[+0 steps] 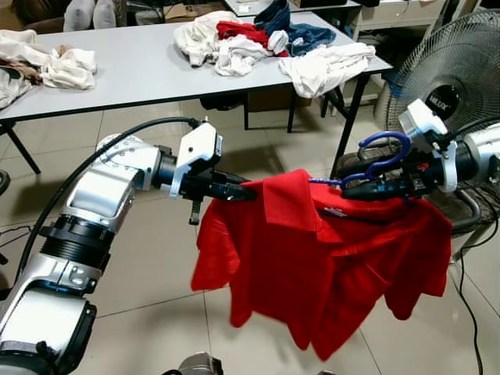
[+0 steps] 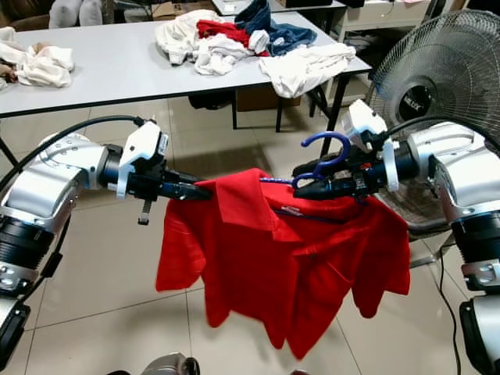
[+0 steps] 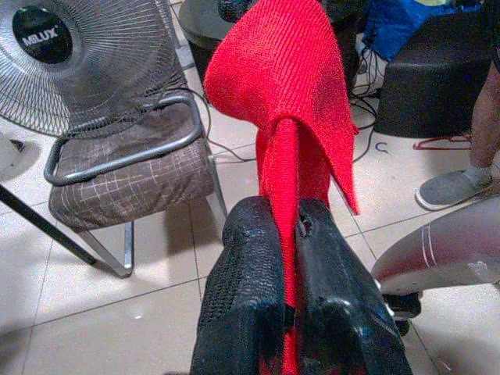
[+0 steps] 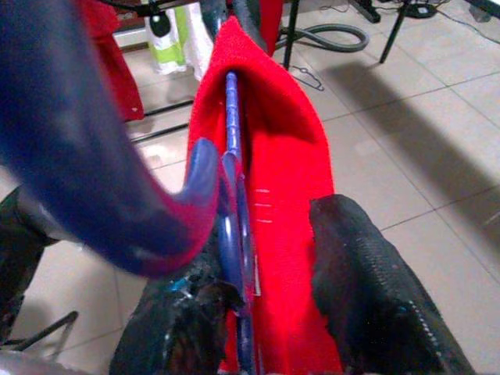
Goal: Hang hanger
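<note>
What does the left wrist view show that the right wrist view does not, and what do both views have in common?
Left wrist view alone: the left gripper pinching a fold of cloth between its black fingers, a grey standing fan, a metal-framed chair with a checked cushion and a person's grey shoe.

Right wrist view alone: the blue plastic hanger, its thin bar running inside the garment's neck and its thick hook curving close to the lens, with the right gripper around it.

Both: the red knitted polo shirt and a pale tiled floor.
</note>
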`<state>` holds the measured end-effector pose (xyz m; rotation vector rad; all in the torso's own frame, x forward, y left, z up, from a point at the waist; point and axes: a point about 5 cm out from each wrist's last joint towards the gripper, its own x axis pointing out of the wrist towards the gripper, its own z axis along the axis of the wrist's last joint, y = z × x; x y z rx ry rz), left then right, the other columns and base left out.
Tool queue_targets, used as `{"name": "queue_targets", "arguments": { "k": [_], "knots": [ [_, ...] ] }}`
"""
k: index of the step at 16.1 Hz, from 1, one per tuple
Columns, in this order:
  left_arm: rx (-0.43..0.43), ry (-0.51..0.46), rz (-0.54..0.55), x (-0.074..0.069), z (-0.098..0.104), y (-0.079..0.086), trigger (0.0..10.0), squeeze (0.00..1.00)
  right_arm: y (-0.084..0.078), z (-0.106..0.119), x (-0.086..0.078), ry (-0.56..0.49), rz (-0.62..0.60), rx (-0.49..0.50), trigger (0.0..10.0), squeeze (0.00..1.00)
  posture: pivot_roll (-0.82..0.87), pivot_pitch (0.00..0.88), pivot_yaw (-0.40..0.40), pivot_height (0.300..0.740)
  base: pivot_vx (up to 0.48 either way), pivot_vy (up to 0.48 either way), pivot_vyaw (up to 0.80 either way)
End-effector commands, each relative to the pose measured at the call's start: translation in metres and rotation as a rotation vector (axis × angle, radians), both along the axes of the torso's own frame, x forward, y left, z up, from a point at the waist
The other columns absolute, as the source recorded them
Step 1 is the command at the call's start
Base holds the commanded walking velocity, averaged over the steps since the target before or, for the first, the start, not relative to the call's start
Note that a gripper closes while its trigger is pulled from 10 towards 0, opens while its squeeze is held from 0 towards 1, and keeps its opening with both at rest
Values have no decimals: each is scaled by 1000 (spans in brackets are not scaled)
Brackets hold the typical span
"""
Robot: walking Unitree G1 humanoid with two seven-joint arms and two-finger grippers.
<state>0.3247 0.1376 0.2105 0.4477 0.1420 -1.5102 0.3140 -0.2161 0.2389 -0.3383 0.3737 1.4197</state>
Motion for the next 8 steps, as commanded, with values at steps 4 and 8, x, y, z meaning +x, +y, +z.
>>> {"name": "queue_targets", "arguments": {
  "k": [4,8],
  "knots": [
    [-24,-67,-10,5,18,-5,0,0,3,0,2,30,30,-39,0,0,5,0,29,740,0,0,0],
    [-19,-83,14,8,19,-3,0,0,5,1,4,33,39,-46,0,0,4,0,28,740,0,0,0]
  ]
}}
